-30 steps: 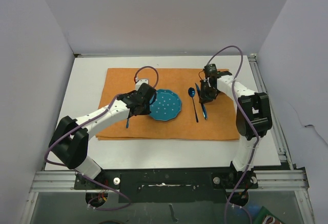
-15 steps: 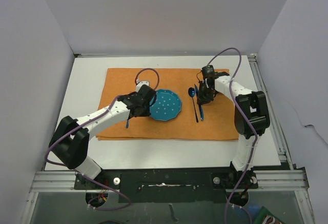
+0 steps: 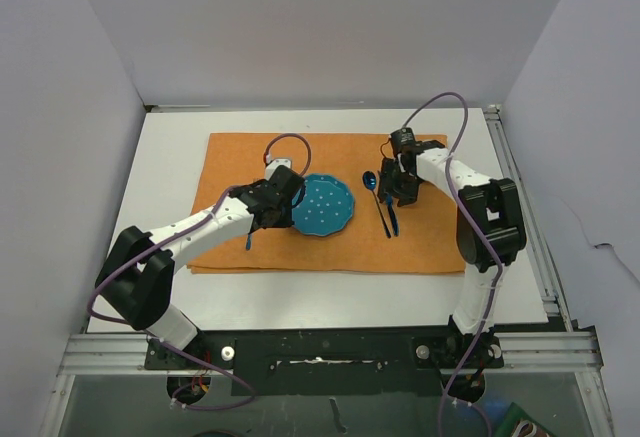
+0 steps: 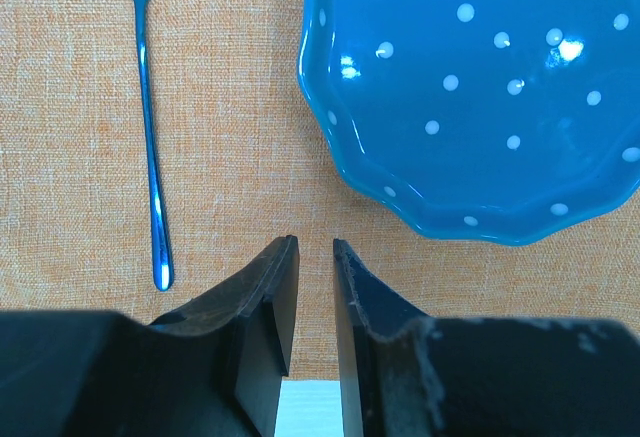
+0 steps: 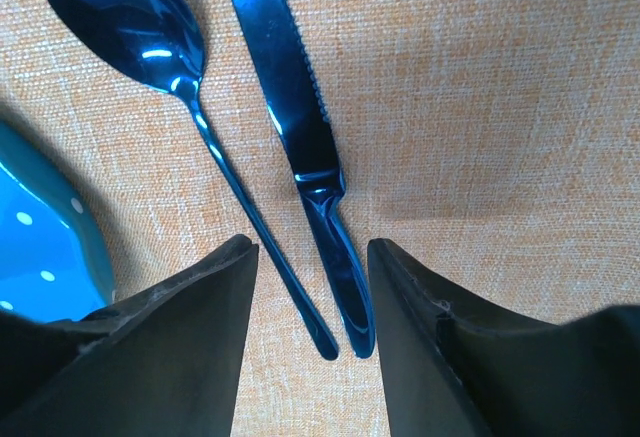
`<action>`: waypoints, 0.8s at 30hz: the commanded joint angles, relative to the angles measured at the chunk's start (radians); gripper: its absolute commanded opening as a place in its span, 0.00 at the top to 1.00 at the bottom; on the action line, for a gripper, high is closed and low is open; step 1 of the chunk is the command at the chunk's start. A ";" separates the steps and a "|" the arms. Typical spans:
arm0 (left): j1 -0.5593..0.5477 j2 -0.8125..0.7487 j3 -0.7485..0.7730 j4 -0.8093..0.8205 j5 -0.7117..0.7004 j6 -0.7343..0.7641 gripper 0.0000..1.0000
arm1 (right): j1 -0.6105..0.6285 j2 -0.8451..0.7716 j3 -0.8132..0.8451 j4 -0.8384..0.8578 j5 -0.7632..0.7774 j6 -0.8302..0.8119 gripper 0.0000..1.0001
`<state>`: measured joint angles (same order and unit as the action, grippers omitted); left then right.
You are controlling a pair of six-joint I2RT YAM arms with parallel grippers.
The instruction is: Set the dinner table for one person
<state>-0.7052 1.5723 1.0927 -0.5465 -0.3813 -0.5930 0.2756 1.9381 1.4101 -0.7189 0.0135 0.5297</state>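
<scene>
The white dinner table (image 3: 172, 157), my work surface, spread wide under both arms. The orange cloth (image 3: 425, 242) covered its middle, with bare room right of the cutlery. The left arm (image 3: 190, 232) reached forward and right; the right arm (image 3: 482, 219) bent back leftwards over the cloth. The dotted blue plate (image 3: 323, 205) sat mid-cloth. Just right of it lay the spoon (image 5: 130, 17) and knife (image 5: 300, 127), handle ends nearly touching; the fork (image 4: 150, 127) lay to its left. My right fingers (image 5: 205, 307) stood well apart, straddling the knife's handle end and gripping nothing. My left fingers (image 4: 278, 292) showed a narrow, empty gap above the cloth's near edge.
</scene>
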 commanded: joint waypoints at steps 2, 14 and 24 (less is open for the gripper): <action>-0.004 0.007 0.034 0.031 0.003 0.009 0.79 | 0.028 -0.101 0.019 -0.015 0.008 -0.026 0.51; -0.004 0.021 0.050 0.023 -0.002 0.013 0.79 | 0.058 -0.104 -0.121 0.036 -0.005 -0.055 0.51; -0.004 0.027 0.052 0.023 0.004 0.015 0.79 | 0.094 -0.070 -0.224 0.087 -0.018 -0.053 0.51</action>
<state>-0.7052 1.6012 1.0962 -0.5488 -0.3813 -0.5896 0.3401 1.8606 1.2369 -0.6743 0.0223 0.4751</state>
